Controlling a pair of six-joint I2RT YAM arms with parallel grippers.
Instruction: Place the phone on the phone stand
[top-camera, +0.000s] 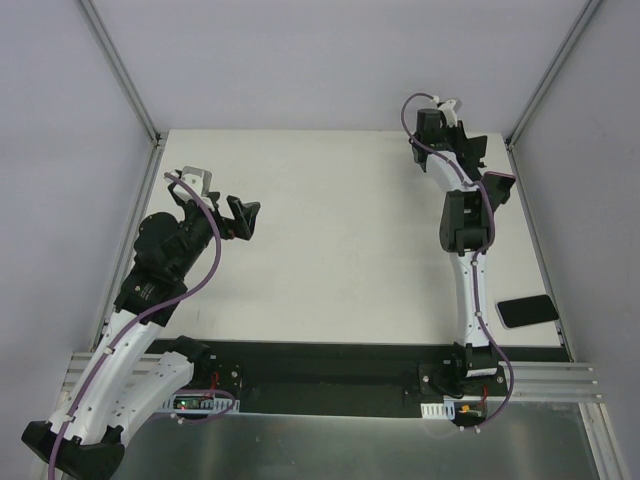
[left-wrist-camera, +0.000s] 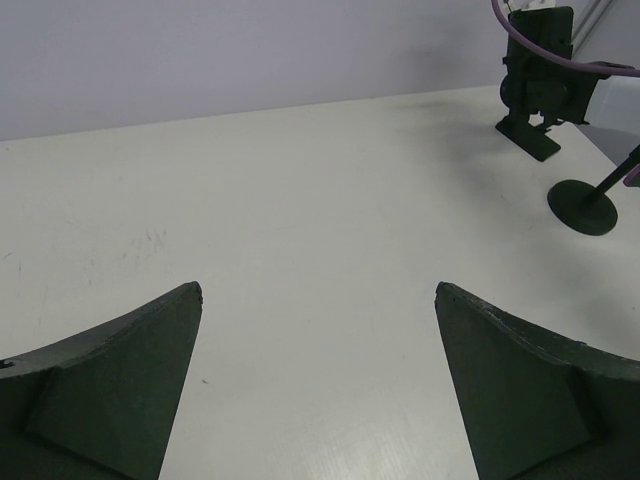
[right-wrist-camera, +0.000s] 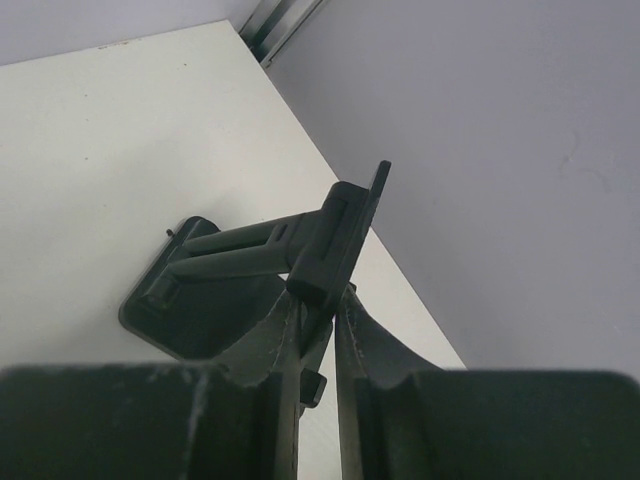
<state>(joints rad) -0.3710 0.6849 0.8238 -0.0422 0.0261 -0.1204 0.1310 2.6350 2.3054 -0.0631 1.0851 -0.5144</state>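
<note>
Phone (top-camera: 527, 311) lies flat on the counter (top-camera: 340, 270) at the near-right, close to the right edge and just beside the right arm's lower link. Its long axis runs roughly left-right across the counter, the right end tipped slightly toward the far side. It is not on the stand, and nothing is touching it. Left claw (left-wrist-camera: 318, 290) sits mid-left with its jaws spread wide and nothing between them. It faces across bare counter, well apart from the phone, with the whole counter width in between. Right claw (right-wrist-camera: 322, 295) is at the far right by the side wall, pinched closed on the lower edge of the phone stand (right-wrist-camera: 345, 225). The stand's back plate is tilted up and its base rests on the counter close to the wall. The relation that matters: the phone lies on the near side of the right claw, back toward that arm's own base, and the stand is well apart from it along the same right edge. The right arm is clearly the nearer one, but its claw is occupied. Likely it must let go of the stand and pull back to reach the phone. A flat thin slab looks awkward to pinch.
</note>
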